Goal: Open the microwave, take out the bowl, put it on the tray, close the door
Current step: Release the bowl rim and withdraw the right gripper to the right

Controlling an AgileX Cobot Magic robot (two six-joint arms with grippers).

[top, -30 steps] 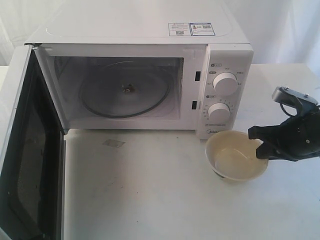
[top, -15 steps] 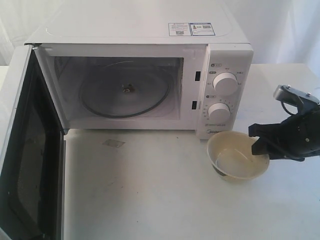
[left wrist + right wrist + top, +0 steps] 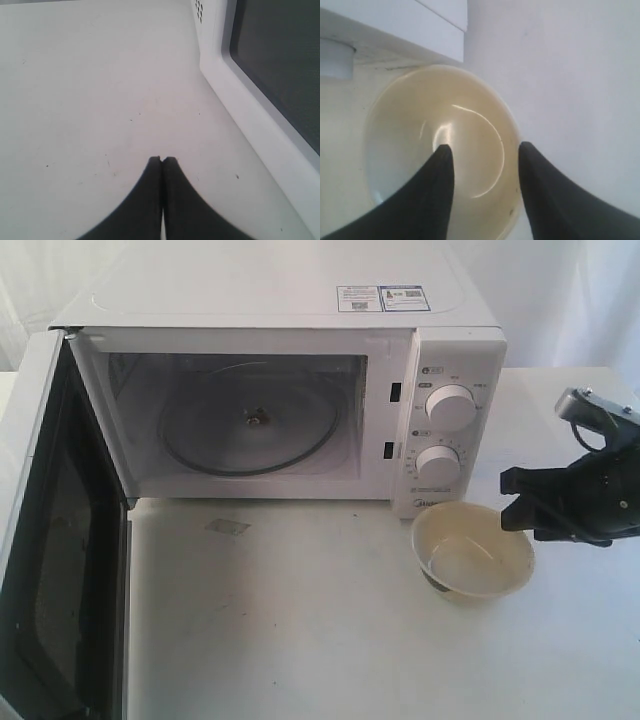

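A: What takes the most room?

B: The white table [image 3: 300, 640]. It lies bare in front of the microwave [image 3: 280, 290], from the door's edge across to the right side. The oven stands at the back, its cavity open and its glass turntable [image 3: 250, 425] bare.

A: And the door [image 3: 40, 540]?

B: Swung fully out on the left, edge-on toward the camera, its dark window facing inward. It walls off the left side of the table.

A: Where is the bowl [image 3: 473, 562]?

B: Out of the oven, upright on the table just in front of the knob panel's lower corner, close to the oven's front edge.

A: The right gripper [image 3: 512, 502]?

B: At the bowl's right rim, jaws apart and holding nothing. In its wrist view, the right gripper [image 3: 484, 147] has one finger over the bowl's inside and the other out past the rim.

A: The left gripper [image 3: 162, 160]?

B: Fingers pressed together, over bare table beside the door's white frame.
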